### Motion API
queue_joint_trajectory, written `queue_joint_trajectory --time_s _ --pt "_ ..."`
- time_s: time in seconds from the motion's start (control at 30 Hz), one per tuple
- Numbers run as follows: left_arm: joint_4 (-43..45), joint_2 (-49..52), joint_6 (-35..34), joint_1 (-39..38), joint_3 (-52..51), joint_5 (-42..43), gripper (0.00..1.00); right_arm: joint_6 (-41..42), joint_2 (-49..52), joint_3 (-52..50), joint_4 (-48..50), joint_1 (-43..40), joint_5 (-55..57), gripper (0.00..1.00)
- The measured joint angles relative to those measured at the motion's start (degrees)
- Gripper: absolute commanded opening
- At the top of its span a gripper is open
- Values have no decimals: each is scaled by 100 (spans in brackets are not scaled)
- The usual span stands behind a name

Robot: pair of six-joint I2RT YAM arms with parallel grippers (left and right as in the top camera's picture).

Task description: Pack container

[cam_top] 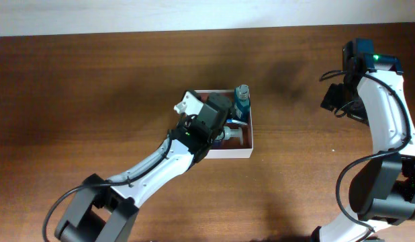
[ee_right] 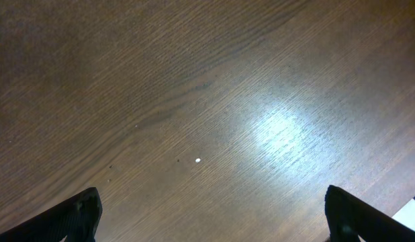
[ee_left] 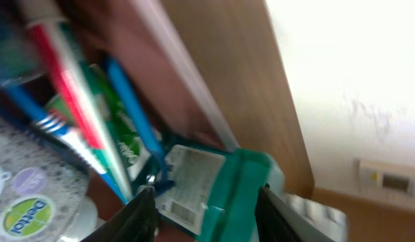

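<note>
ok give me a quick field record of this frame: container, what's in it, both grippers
container: open-topped, mid table
contents: teal bottle at the far right corner; blue toothbrush, green tube, Dettol-labelled item
left gripper: open, low over the container, facing the teal bottle; contact unclear
right gripper: open, holding nothing, over bare table off to the right

From overhead my left arm [cam_top: 160, 161] hides the container's [cam_top: 234, 153] left half, and the left claw [ee_left: 206, 212] is lost beneath its own wrist. From that wrist, everything inside the container is smeared (only one label can be read): the red-striped tube [ee_left: 60, 74] and the blue toothbrush [ee_left: 130, 101]. The teal bottle [ee_left: 234, 188] runs off the lower edge, and the Dettol label [ee_left: 26, 214] is near the corner. Well apart from the container, my right claw [ee_right: 217, 218] shows only two dark tips.
</note>
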Motion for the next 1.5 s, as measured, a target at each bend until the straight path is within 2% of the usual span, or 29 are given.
queue_joint_trajectory --time_s 0.23,0.4,0.5,0.53,0.57,0.63,0.93,1.5 --pt "-310 -890 2072 470 0 -374 62 2 0 0 -2 0 0 99" --pt "-824 -1565 3331 1266 7 -997 64 -4 0 0 -2 0 0 99" --pt "-935 -1775 3963 1794 9 -1246 70 0 0 0 0 0 0 99" --pt "-970 -1808 4096 1934 11 -1294 73 0 0 0 -2 0 0 99" --pt "-1016 -1825 4218 2055 11 -1344 82 0 0 0 0 0 0 99" --pt "-1156 -1827 4409 2227 15 -1390 99 0 0 0 0 0 0 98" --pt "-1497 -1827 4656 2417 15 -1451 99 -2 0 0 0 0 0 99" --pt "-1646 -1827 4662 2417 15 -1451 99 2 0 0 0 0 0 99"
